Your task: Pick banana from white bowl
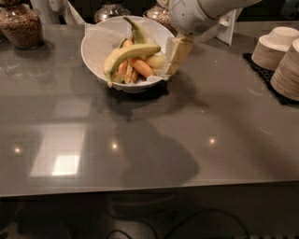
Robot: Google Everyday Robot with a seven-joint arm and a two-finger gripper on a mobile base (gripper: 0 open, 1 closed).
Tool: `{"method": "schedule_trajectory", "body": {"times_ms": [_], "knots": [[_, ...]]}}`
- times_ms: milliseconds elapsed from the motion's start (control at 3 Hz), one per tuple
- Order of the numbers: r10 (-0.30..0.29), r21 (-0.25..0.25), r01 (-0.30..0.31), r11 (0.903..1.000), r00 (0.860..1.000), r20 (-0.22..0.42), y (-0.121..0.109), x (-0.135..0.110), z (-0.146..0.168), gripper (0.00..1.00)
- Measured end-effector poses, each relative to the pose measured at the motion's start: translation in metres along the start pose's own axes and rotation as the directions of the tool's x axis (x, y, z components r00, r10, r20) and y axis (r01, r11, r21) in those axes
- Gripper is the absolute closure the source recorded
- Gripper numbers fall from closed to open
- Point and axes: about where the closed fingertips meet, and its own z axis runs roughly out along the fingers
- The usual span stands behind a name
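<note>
The white bowl (96,46) with a crinkled paper liner stands at the back middle of the grey counter. A yellow-green banana (131,53) lies across it on top of orange pieces (141,68). A second greener banana (137,31) leans at the bowl's back. My gripper (175,57), cream-coloured on a white arm, hangs at the bowl's right rim, next to the banana's right end. I cannot tell whether it touches the fruit.
Two stacks of small cream dishes (275,46) sit on a black mat at the right edge. A jar of brown grains (19,24) stands at the back left. More jars (110,10) and a white card (230,27) stand behind the bowl.
</note>
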Motion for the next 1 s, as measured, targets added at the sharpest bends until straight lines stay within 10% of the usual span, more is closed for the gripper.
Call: {"method": "schedule_trajectory", "body": {"times_ms": [333,1000], "knots": [[-0.064,-0.005,0.064,0.9979,0.997,0.044,-0.023,-0.003,0.044,0.00],[-0.140,-0.039,0.144,0.9889,0.987,0.084,-0.037,-0.002,0.102,0.35]]}}
